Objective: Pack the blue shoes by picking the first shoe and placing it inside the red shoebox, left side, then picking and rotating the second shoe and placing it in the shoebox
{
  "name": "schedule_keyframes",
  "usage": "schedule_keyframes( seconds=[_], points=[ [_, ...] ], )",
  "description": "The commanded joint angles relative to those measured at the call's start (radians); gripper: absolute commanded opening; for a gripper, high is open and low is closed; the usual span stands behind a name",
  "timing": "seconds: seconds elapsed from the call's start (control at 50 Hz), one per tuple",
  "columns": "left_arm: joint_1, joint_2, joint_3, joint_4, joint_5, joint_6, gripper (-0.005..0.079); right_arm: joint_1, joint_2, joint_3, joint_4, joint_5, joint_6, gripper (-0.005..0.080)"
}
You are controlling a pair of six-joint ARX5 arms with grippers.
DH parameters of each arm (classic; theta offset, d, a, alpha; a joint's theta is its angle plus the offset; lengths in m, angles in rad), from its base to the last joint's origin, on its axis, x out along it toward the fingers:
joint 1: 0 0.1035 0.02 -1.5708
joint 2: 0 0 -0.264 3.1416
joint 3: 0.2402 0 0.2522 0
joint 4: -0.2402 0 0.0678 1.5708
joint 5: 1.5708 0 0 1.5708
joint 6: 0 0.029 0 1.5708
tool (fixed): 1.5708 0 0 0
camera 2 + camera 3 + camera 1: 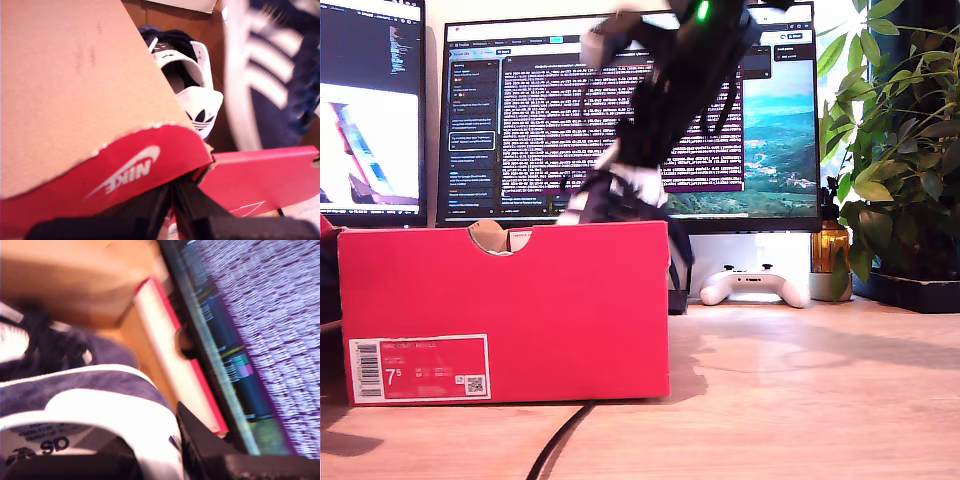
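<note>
The shoebox [505,310] stands at the exterior view's left, open side up; over its right end, in that view, my second gripper [150,460] hangs clenched on the second shoe [620,195], already nearest, heel collar at the jaws; one shoe [187,85] already lies inside; my first gripper [172,207] pinches the box's flap [75,85], so lowering straight down looks like the next move.

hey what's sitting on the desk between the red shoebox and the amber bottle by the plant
A white game controller lies on the desk between the red shoebox and the amber bottle; the exterior view shows it, below the monitor.
</note>
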Motion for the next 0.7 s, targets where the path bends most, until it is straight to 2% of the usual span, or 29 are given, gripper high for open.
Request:
schedule_keyframes(
  seconds=[0.0,0.54,0.58,0.68],
  points=[
    [-0.003,0.002,-0.011,0.023,0.003,0.008,-0.0021,0.008,0.021,0.031,0.012,-0.002,0.008,-0.001],
    [-0.003,0.002,-0.011,0.023,0.003,0.008,-0.0021,0.015,0.181,0.031,0.026,0.008,0.009,0.0025],
    [-0.003,0.002,-0.011,0.022,0.004,0.008,-0.0021,0.015,0.181,0.031,0.025,0.01,0.009,0.0048],
    [-0.003,0.002,-0.011,0.023,0.006,0.007,-0.0021,0.018,0.181,0.031,0.061,0.012,0.009,0.0199]
  ],
)
